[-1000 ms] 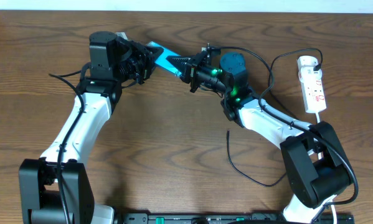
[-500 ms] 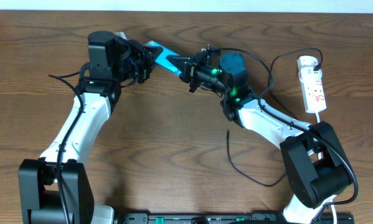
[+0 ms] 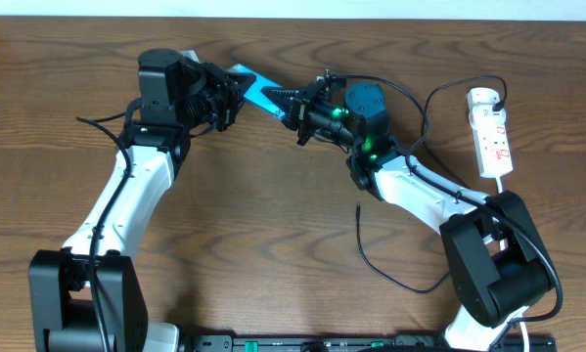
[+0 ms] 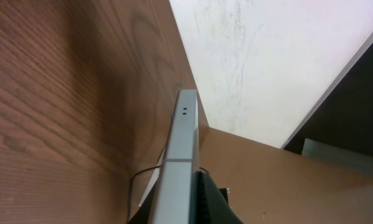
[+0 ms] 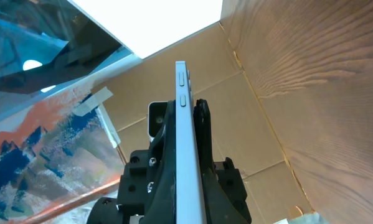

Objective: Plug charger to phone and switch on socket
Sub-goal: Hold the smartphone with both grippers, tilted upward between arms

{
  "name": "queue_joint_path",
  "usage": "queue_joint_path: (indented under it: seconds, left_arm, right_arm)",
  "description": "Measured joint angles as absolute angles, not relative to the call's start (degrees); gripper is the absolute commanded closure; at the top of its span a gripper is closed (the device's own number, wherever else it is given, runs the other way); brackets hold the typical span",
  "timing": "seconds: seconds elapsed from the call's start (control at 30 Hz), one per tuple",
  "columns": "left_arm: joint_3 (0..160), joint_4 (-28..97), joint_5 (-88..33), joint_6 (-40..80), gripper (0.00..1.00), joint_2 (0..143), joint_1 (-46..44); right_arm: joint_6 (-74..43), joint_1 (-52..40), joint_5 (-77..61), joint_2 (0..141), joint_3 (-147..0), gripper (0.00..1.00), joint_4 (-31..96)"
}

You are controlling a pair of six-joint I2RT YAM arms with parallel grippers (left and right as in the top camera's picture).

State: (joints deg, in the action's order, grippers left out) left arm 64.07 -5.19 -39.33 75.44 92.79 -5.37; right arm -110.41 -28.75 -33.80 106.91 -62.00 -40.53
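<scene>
The phone (image 3: 260,91), slim with a light blue screen, is held off the table on edge between both grippers at the back middle. My left gripper (image 3: 226,100) is shut on its left end and my right gripper (image 3: 296,114) is shut on its right end. The left wrist view shows the phone's thin grey edge (image 4: 181,149) between the jaws (image 4: 185,208). The right wrist view shows the edge with side buttons (image 5: 184,118) clamped in the jaws (image 5: 187,199). The charger, a thin black cable, lies loose with its plug tip (image 3: 359,207) free on the table. The socket (image 3: 493,132) lies at the far right.
The charger cable (image 3: 410,284) loops from its tip down towards the right arm's base and up to the round white plug on the socket (image 3: 483,97). The table's far edge meets a white wall (image 4: 267,56). Both arms stretch across the table's middle.
</scene>
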Motion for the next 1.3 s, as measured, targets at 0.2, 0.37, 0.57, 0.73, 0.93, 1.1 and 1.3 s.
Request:
queue_joint_path:
  seconds: [0.2, 0.37, 0.57, 0.73, 0.93, 1.1, 1.3]
  left_arm:
    - [64.1, -5.2, -39.3, 75.4, 0.92, 92.8, -5.4]
    - [64.1, -5.2, -39.3, 75.4, 0.92, 92.8, -5.4]
    - [64.1, -5.2, -39.3, 75.4, 0.93, 92.8, -5.4]
    - [64.1, -5.2, -39.3, 75.4, 0.93, 92.8, -5.4]
    - [64.1, -5.2, -39.3, 75.4, 0.92, 92.8, -5.3]
    - [64.1, -5.0, -39.3, 74.7, 0.93, 92.8, -5.4]
    - [64.1, -5.0, -39.3, 73.9, 0.92, 92.8, -5.5]
  right_arm:
    - [-110.4, -28.8, -33.8, 106.9, -62.0, 0.99, -40.5]
    - [-110.4, -28.8, -33.8, 106.9, -62.0, 0.99, -40.5]
    - [-110.4, -28.8, -33.8, 106.9, -62.0, 0.99, -40.5]
    - [-110.4, -28.8, -33.7, 106.9, -62.0, 0.99, -40.5]
    - [-110.4, -28.8, -33.6, 106.9, -62.0, 0.94, -40.5]
    - [-109.0, -29.0, -33.6, 106.9, -62.0, 0.82, -40.0]
    - [-107.8, -29.1, -33.6, 106.9, -62.0, 0.72, -39.7]
